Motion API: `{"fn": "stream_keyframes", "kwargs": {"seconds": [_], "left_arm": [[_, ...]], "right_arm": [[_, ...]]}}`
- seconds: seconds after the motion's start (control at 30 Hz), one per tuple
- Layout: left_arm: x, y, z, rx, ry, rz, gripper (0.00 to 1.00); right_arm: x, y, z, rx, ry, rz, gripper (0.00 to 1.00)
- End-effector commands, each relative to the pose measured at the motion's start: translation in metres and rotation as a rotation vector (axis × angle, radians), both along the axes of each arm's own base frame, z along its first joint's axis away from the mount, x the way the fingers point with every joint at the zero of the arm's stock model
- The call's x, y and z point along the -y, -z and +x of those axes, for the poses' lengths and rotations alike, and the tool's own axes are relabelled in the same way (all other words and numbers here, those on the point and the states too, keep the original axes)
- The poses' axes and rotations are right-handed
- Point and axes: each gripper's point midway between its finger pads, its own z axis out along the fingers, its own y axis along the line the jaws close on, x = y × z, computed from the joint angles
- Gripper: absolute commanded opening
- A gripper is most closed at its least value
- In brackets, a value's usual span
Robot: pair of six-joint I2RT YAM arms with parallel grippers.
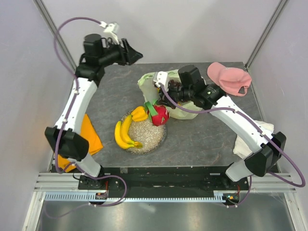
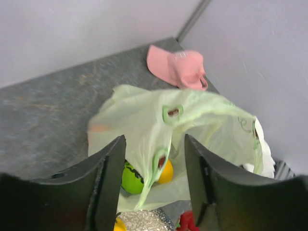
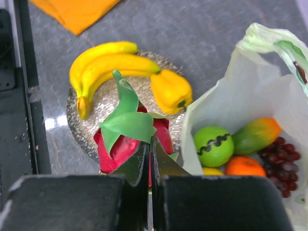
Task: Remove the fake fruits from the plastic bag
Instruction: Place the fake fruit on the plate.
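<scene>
The pale green plastic bag [image 1: 179,111] lies behind the silver plate [image 1: 149,142], mostly under my right arm. In the right wrist view the bag [image 3: 240,91] holds a green round fruit [image 3: 214,144], a mango [image 3: 255,135], an orange [image 3: 244,166] and dark grapes [image 3: 284,156]. The banana bunch [image 1: 123,133] and a yellow fruit [image 1: 139,114] lie on the plate. My right gripper [image 1: 162,103] is shut on the red dragon fruit [image 1: 160,116] at the plate's right edge. My left gripper [image 1: 136,54] is open and empty, raised at the back left, facing the bag [image 2: 144,120].
A pink cap [image 1: 230,78] lies at the back right. An orange cloth [image 1: 90,133] lies at the left edge and a white cloth [image 1: 254,136] at the right edge, under my right arm. Grey walls close in the back and sides.
</scene>
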Motion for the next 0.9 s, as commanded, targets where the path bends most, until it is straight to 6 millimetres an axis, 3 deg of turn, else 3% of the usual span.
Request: {"fn": "stream_keyframes", "kwargs": {"seconds": [0.0,0.13,0.3,0.43,0.63,0.67,0.87], "left_arm": [[-0.041,-0.053,-0.024,0.146,-0.073,0.000,0.65],[-0.056,-0.045,-0.028,0.123,-0.100,-0.008,0.71],[-0.062,-0.045,-0.041,0.127,-0.107,-0.012,0.71],[-0.064,-0.045,-0.046,0.127,-0.109,-0.016,0.71],[-0.067,-0.040,-0.050,0.116,-0.114,-0.020,0.70],[-0.067,-0.040,-0.050,0.116,-0.114,-0.020,0.70],[-0.068,-0.037,-0.050,0.107,-0.115,-0.022,0.70]], "right_arm": [[-0.023,0.014,-0.012,0.051,-0.097,-0.018,0.00],[-0.036,0.058,-0.020,-0.044,-0.105,-0.082,0.01],[-0.038,0.100,0.002,-0.127,0.032,-0.148,0.01],[-0.042,0.113,0.005,-0.156,0.047,-0.162,0.00],[-0.079,0.127,-0.008,-0.181,-0.036,-0.173,0.00],[-0.086,0.136,-0.012,-0.199,-0.050,-0.186,0.00],[-0.111,0.151,-0.020,-0.244,-0.072,-0.185,0.00]]}}
